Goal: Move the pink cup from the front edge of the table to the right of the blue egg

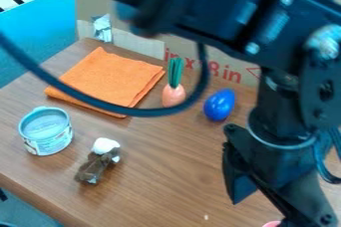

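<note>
We looked down on a wooden tabletop (163,171), across which the robot's black arm (213,14) loomed from the top of the view down along the right side. Cardboard (223,59) stood along the back. The next largest thing was a folded orange cloth (110,79), lying flat at the rear left, well apart from the gripper (257,183), which hung at the lower right, angled downward. We could not tell whether the gripper was spread or pressed together, nor whether it pinched anything. A loop of cable (136,112) crossed our sight of the cloth's front part and of the carrot's base. Going smaller, we saw a light-blue tin (45,132) upright at the left, and beside it, nearer the middle, a small brown and white toy (98,161). The orange and green toy carrot (174,91) stood near the cloth's right corner, with a glossy blue egg-shaped thing (220,105) just to its right, behind and left of the gripper. Smallest in sight was a bit of a pink thing (271,224) at the bottom edge, near the gripper. We judged the work to be at a positioning step around that pink thing; the next move called for careful alignment there and, if its grip was unsettled, a check of the hold before any lift.
</note>
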